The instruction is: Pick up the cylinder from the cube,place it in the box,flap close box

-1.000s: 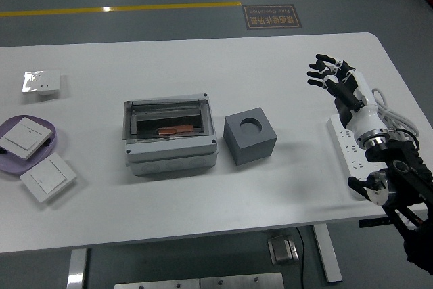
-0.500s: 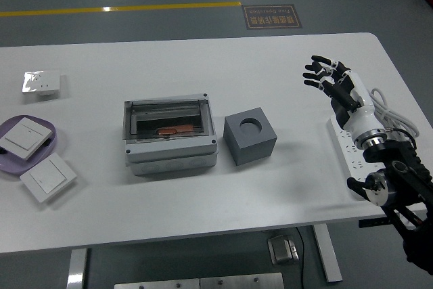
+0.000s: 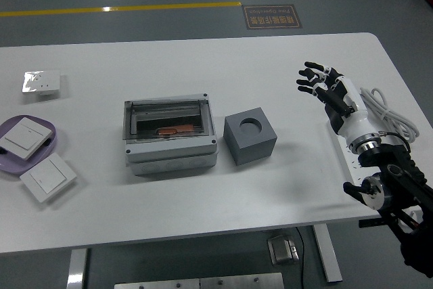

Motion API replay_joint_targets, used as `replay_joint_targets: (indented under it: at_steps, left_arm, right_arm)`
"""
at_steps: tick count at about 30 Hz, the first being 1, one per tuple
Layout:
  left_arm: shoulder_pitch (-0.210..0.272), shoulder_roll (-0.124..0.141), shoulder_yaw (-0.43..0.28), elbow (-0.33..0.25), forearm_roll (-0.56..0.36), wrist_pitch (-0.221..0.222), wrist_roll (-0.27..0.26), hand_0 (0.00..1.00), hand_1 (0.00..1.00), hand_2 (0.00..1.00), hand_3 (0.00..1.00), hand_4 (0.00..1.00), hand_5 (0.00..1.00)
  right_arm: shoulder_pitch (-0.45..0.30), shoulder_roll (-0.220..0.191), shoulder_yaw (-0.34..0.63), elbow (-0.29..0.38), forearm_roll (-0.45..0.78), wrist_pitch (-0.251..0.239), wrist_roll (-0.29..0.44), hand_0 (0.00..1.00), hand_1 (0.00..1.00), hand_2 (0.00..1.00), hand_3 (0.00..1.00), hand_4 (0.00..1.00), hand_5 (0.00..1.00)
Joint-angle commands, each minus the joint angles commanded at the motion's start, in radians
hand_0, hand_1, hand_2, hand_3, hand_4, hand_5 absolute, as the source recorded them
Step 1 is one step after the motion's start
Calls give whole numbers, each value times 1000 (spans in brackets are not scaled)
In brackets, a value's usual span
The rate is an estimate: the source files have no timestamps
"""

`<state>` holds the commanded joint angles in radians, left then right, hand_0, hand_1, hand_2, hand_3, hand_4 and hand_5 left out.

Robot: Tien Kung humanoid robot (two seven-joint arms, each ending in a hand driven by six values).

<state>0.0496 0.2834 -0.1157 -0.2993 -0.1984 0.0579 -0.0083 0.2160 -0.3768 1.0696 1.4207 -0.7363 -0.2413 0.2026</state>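
The grey cube (image 3: 250, 137) sits at the table's middle right, and the round hole in its top looks empty. Left of it stands the grey box (image 3: 170, 136) with its clear lid lying over the top; a copper-coloured piece shows inside through the lid. My right hand (image 3: 316, 82) hovers over the table well to the right of the cube, fingers spread and holding nothing. No cylinder shows on the cube. My left arm is out of view.
A white power strip (image 3: 352, 159) and coiled cable (image 3: 385, 107) lie under my right forearm. At the far left are a purple plate (image 3: 53, 144) bearing a wall switch (image 3: 24, 137), another switch (image 3: 47, 177) and a small white module (image 3: 42, 82).
My right hand has moved left and slightly toward the cube, still spread. Nothing else has shifted.
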Motion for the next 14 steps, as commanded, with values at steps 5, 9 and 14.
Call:
replay_joint_targets:
  at_steps: [5, 9, 14]
  left_arm:
    - [0, 0, 1, 0, 0, 0, 0, 615, 629, 625, 661, 732, 234]
    - [1, -1, 3, 0, -2, 0, 0, 615, 630, 625, 662, 732, 234]
    - [3, -1, 1, 0, -2, -1, 0, 615, 630, 625, 662, 732, 234]
  right_arm:
    - [-1, -3, 5, 0, 1, -1, 2, 692, 645, 668, 693, 778, 327]
    - [0, -3, 4, 0, 4, -7, 7, 691, 645, 669, 690, 779, 328]
    - [0, -2, 0, -2, 6, -8, 9, 691, 645, 669, 690, 779, 328]
